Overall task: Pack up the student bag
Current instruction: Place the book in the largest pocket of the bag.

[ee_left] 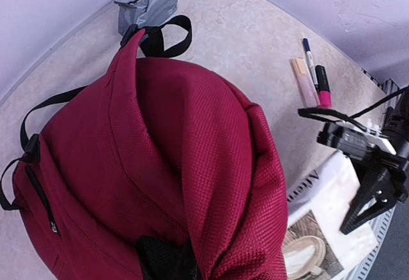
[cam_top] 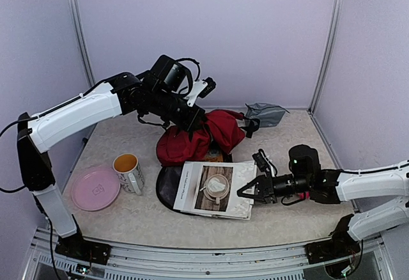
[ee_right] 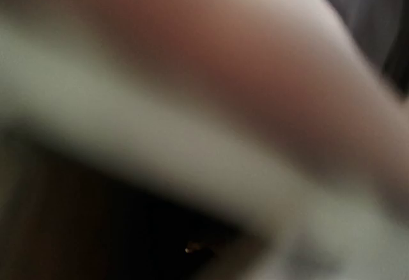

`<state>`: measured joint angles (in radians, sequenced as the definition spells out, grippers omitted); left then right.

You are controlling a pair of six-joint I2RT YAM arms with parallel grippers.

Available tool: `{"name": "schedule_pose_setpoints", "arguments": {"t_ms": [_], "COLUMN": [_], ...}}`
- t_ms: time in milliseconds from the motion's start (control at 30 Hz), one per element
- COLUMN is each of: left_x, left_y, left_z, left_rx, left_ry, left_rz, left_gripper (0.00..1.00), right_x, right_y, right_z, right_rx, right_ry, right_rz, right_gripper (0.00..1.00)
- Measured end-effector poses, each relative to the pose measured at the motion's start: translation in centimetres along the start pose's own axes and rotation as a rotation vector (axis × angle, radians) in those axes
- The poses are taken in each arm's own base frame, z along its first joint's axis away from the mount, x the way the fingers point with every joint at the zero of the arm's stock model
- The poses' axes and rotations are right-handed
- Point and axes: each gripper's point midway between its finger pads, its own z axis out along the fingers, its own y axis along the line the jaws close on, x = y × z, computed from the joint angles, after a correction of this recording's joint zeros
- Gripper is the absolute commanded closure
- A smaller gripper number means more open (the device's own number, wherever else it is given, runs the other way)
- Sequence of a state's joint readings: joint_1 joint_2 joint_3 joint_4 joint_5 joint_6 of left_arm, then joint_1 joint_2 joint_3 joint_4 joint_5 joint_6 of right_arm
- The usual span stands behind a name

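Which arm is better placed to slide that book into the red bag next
Right, probably. The right gripper is closed on the book at its edge, just in front of the student bag, while the left gripper is pinching the bag's fabric up.

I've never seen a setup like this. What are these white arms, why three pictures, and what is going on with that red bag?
These are two robot arms bolted at the table's near edge, each ending in a two-fingered pincer. The wide picture comes from a fixed camera above and behind them; the other two come from small cameras on each wrist.

The left pincer is shut on the top fabric of the student bag, lifting it. The right pincer grips the edge of a book with a cup on its cover, right by the bag. That is why the right wrist picture is only a blur: something is too close to the lens.

On the table also lie a pink plate, a mug, a grey pouch and some pens.
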<state>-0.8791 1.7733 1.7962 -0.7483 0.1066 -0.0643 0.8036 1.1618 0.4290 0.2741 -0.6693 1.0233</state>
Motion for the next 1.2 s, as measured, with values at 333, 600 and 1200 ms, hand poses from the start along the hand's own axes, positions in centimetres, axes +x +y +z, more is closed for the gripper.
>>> {"name": "schedule_pose_setpoints", "arguments": {"t_ms": [333,600,1200], "left_x": [-0.8,-0.4,-1.6], "left_y": [-3.7,-5.5,-9.2], "left_z": [-3.3,-4.5,-5.3], "left_rx": [0.106,0.153,0.362], "left_ry": [-0.058,-0.064,-0.119], "left_rz": [0.031,0.051,0.022], "left_gripper": [1.00,1.00,1.00], "right_x": [-6.1,-7.9,-14.1], "right_y": [-1.7,-2.8,-4.5], "right_z": [1.9,-1.3,-0.7], "right_rx": [0.045,0.076,0.305], "right_ry": [-0.302,-0.545,-0.749], "right_rz": [0.211,0.359,0.240], "right_gripper": [1.00,1.00,0.83]}}
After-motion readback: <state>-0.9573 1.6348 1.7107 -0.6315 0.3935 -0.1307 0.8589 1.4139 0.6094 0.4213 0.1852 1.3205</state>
